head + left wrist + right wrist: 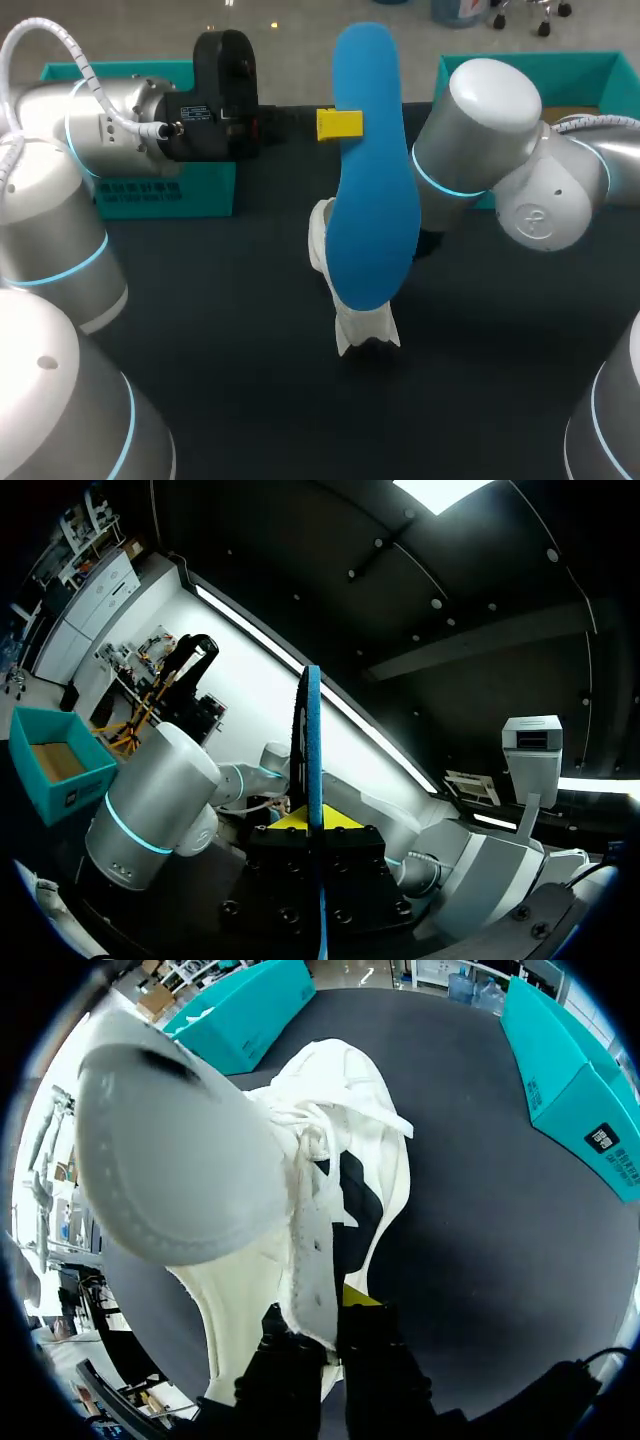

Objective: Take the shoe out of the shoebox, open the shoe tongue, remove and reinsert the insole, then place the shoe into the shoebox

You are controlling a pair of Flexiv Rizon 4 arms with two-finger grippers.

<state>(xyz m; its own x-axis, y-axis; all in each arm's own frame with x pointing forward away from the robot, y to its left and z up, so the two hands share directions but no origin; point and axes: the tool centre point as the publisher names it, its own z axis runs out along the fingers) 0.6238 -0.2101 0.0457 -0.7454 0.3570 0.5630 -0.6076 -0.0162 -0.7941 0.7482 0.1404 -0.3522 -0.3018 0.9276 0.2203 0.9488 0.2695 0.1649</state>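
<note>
Right wrist view: right gripper [335,1310] is closed on the side wall of the white shoe [350,1130], which lies on the table [470,1220].
Left wrist view: left gripper [312,825] pinches the blue insole [312,740], seen edge-on.
Head view: insole hangs over the shoe, long axis pointing down to it.
Next move: probably the right arm shifts the shoe under it.

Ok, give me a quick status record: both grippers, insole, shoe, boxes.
left gripper: shut on the insole, holding it up above the shoe
insole: blue, fully out of the shoe
right gripper: shut on the shoe's upper beside the laces
shoe: white, below the insole, over the table, outside both boxes
left box: teal, at the back left
right box: teal, at the back right
task stage: insole removed, not yet reinserted
</note>
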